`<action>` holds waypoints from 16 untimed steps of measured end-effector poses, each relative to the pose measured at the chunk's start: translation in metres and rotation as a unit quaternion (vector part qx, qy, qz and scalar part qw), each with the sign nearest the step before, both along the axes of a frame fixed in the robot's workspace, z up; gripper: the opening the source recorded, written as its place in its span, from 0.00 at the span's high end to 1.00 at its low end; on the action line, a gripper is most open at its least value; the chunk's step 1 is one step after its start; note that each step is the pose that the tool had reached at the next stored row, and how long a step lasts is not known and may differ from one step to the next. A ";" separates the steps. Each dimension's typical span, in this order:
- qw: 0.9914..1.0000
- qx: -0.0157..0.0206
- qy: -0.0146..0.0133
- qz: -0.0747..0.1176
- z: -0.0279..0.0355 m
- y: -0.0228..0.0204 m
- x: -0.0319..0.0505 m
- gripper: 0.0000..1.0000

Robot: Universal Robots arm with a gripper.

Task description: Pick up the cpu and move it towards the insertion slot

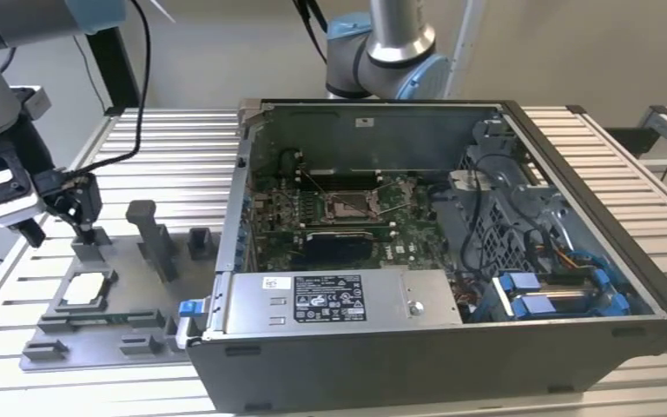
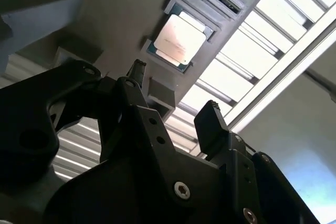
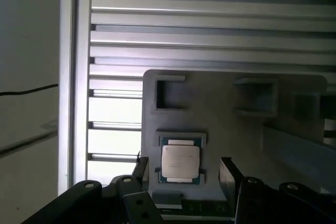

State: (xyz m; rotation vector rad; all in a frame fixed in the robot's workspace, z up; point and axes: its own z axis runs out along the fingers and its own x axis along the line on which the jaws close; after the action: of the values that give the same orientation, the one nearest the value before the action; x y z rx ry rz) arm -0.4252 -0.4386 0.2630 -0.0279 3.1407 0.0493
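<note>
1. The gripper (image 1: 59, 228) hung with its fingers (image 3: 228, 170) spread wide and nothing between them.
2. Just beneath it, in line with the gap between the fingers, the cpu (image 3: 180, 162) lay flat in a recess of the grey tray (image 3: 220, 129), untouched.
3. Well away from the gripper, toward the exterior view's right, the insertion slot (image 1: 349, 206) sat inside the open computer case (image 1: 450, 365).

You have a small, thin square cpu (image 1: 84, 291), silvery-white top, green rim, lying flat in a grey plastic tray (image 1: 136, 300). Your square silver-framed insertion slot (image 1: 351, 206), brownish centre, lies well apart inside the open computer case (image 1: 426, 373).
</note>
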 end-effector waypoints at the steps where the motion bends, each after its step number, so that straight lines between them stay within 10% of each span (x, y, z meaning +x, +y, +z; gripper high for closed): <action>1: 1.000 0.000 0.000 0.000 -0.0017 -0.0007 0.0000 0.00; 16: 1.000 0.000 0.000 -0.001 -0.0272 -0.0094 0.0001 0.00</action>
State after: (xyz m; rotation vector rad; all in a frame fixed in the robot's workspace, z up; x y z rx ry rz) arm -0.4251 -0.4480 0.2358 -0.0241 3.1402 0.0498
